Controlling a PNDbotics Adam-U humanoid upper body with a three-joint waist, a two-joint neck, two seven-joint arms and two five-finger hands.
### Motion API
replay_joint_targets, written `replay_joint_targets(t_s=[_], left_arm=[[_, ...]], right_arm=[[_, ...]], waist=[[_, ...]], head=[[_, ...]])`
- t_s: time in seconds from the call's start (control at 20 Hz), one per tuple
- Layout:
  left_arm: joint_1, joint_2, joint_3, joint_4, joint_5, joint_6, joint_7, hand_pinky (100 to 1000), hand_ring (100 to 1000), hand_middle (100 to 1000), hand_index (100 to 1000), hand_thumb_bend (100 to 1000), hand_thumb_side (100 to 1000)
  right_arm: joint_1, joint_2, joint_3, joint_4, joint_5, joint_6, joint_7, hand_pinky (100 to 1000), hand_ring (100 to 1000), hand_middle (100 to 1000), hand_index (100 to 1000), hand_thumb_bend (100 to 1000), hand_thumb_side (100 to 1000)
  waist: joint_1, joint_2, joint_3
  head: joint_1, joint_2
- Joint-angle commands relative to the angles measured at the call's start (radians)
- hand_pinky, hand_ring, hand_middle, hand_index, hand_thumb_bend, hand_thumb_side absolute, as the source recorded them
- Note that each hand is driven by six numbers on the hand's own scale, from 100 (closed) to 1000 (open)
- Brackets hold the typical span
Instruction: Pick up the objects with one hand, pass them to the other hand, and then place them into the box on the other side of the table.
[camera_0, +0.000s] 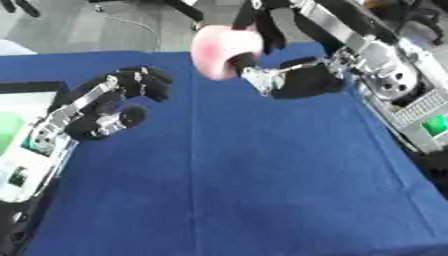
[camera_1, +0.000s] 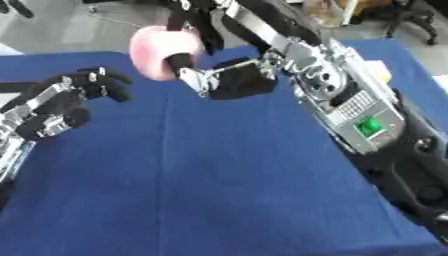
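Note:
A pale pink rounded object (camera_0: 220, 50) hangs above the far middle of the blue table (camera_0: 245, 170). My right hand (camera_0: 289, 75) is shut on it, dark fingers curled over its top and right side. My left hand (camera_0: 109, 102) hovers at the left over the table, palm turned toward the pink object, fingers partly curled and holding nothing. A gap of blue cloth lies between the left hand and the pink object. At the far left edge shows part of a box (camera_0: 22, 107) with a pale interior.
My right forearm (camera_1: 350, 100), with a green-lit panel, runs along the table's right edge. Grey floor and dark chair legs lie beyond the table's far edge.

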Motion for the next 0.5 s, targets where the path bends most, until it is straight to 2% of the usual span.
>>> replay_joint_targets(t_s=[0.05,0.5], left_arm=[[-0.042,0.033,-0.022,-0.030,0.035,0.002,-0.004,764,734,804,756,537,744],[-0.113,0.034,-0.077,-0.061,0.054,0.005,-0.008,767,736,804,763,542,734]], right_arm=[[-0.021,0.005,0.003,-0.015,-0.015,-0.001,0.017,637,312,170,361,100,100],[-0.045,0.021,0.035,-0.015,-0.011,0.014,0.063,624,301,166,358,100,100]], waist=[[0.001,-0.016,0.000],[0.005,-0.011,0.002]], head=[[-0.005,-0.002],[-0.011,-0.002]])
